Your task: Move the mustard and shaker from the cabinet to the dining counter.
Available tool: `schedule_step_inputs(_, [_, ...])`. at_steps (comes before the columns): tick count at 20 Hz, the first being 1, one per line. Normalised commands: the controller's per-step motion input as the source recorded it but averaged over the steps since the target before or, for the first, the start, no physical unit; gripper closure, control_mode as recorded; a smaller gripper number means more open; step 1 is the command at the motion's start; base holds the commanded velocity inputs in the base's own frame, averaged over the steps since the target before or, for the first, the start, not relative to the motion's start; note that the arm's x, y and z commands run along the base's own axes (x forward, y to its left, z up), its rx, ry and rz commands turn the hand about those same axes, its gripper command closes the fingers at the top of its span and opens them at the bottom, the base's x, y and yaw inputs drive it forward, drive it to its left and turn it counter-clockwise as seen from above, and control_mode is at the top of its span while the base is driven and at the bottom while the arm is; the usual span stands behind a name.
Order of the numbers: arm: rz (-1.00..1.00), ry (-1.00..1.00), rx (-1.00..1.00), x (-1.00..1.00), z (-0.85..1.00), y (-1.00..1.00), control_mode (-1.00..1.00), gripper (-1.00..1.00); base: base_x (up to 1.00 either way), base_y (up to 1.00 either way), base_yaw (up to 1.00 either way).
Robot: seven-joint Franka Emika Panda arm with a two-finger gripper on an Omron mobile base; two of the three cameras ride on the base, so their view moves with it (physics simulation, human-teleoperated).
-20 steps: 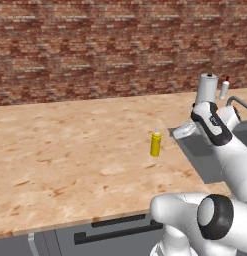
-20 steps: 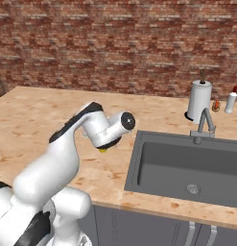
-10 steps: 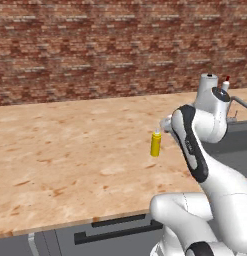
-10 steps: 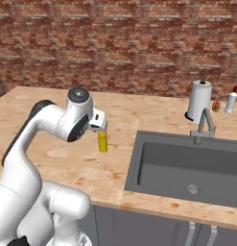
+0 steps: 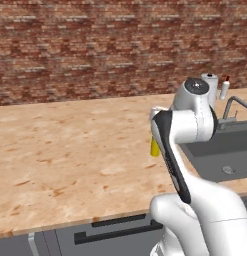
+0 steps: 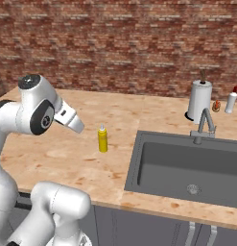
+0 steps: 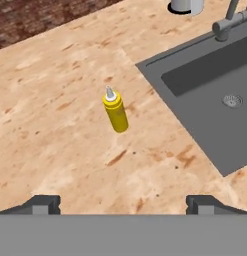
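Looking down through the hand view, you are seeing the mustard [image 7: 115, 111] standing upright on the light-wood surface [image 7: 55, 90], near the left edge of the sink [image 7: 215, 100] but apart from it. Your gripper [image 7: 123, 204] is hanging above and well apart from the bottle, its two dark tips spread wide with nothing between them. In the right base view the mustard [image 6: 102, 139] is sitting alone on the wood, with the arm [image 6: 36, 113] raised to its left; in the left base view the bottle [image 5: 154, 146] is peeking out from behind the arm. You are, by the look of it, finishing the first half of the job: the mustard is already resting on the dining counter, released. The shaker is what remains. Judging from this, your next move is calling for lifting clear, turning the base toward the cabinet, and reaching in for the shaker with the fingers apart. While pulling away, be keeping the arm off the bottle, since a brush could be tipping it toward the sink.
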Motion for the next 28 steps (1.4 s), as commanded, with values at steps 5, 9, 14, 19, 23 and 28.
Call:
schedule_step_inputs(5, [-0.12,-0.04,0.00,-0.19,0.36,0.06,-1.00,-1.00,0.00,0.00,0.00])
schedule_step_inputs(9, [0.00,-0.05,0.00,-0.45,0.26,0.00,-1.00,-1.00,0.00,0.00,0.00])
schedule_step_inputs(14, [0.08,-0.13,-0.01,-0.60,0.21,0.00,-1.00,-1.00,0.00,0.00,0.00])
schedule_step_inputs(19, [0.15,-0.13,-0.02,-0.59,0.21,0.00,-1.00,-1.00,0.00,0.00,0.00])
schedule_step_inputs(23, [0.21,-0.14,0.00,-0.41,0.23,0.00,-1.00,-1.00,0.00,0.00,0.00])
schedule_step_inputs(28, [0.17,-0.07,-0.03,-0.40,0.23,0.00,-1.00,-1.00,0.00,0.00,0.00])
